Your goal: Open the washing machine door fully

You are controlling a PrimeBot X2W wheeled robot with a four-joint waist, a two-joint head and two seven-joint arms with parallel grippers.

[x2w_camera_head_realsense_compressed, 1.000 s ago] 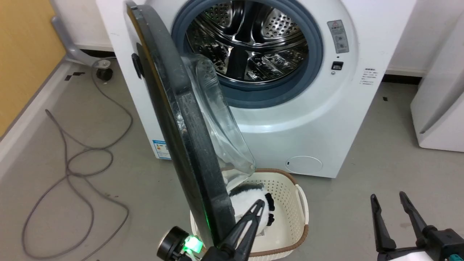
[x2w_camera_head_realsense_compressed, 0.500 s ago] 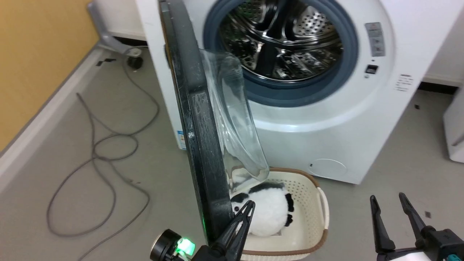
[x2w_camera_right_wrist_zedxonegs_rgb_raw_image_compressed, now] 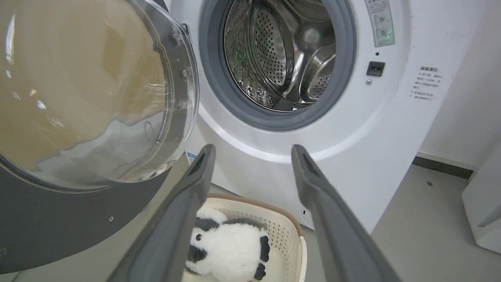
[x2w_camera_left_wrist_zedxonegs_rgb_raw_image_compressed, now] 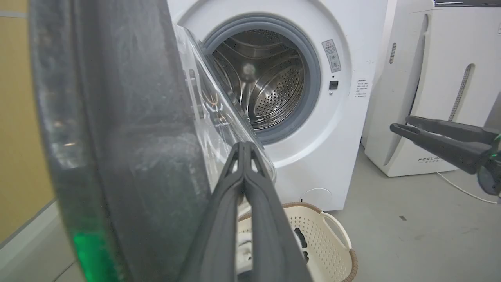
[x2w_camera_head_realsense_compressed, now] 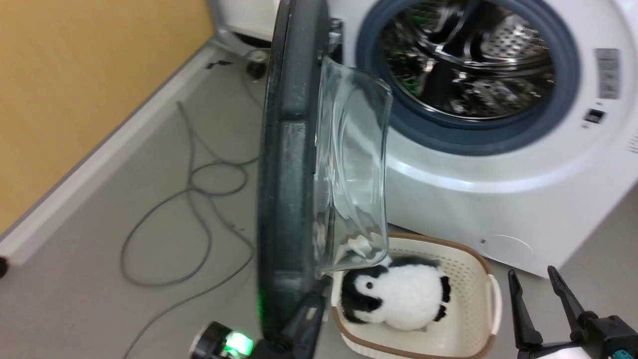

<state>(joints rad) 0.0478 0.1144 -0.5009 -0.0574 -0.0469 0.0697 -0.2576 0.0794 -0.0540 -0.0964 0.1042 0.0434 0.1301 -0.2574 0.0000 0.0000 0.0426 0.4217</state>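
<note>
The door (x2w_camera_head_realsense_compressed: 286,149) stands edge-on just left of the left gripper (x2w_camera_left_wrist_zedxonegs_rgb_raw_image_compressed: 244,147), its 2 fingers pressed together at the inner rim; the right gripper (x2w_camera_head_realsense_compressed: 532,273), spread wide and empty, is farther off.

The head view has swung, so everything sits further right. The large round glossy black washing machine door (x2w_camera_head_realsense_compressed: 286,164) now stands edge-on, swung wider from the big white front-loading washing machine (x2w_camera_head_realsense_compressed: 498,199). The closed left gripper (x2w_camera_left_wrist_zedxonegs_rgb_raw_image_compressed: 243,145) has followed its lower rim.

Large round glossy black washing machine door (x2w_camera_head_realsense_compressed: 286,164), clear glass bowl (x2w_camera_head_realsense_compressed: 354,164) bulging — swung out about square to big white front-loading washing machine (x2w_camera_head_realsense_compressed: 463,189) — steel drum (x2w_camera_head_realsense_compressed: 468,65) exposed.
</note>
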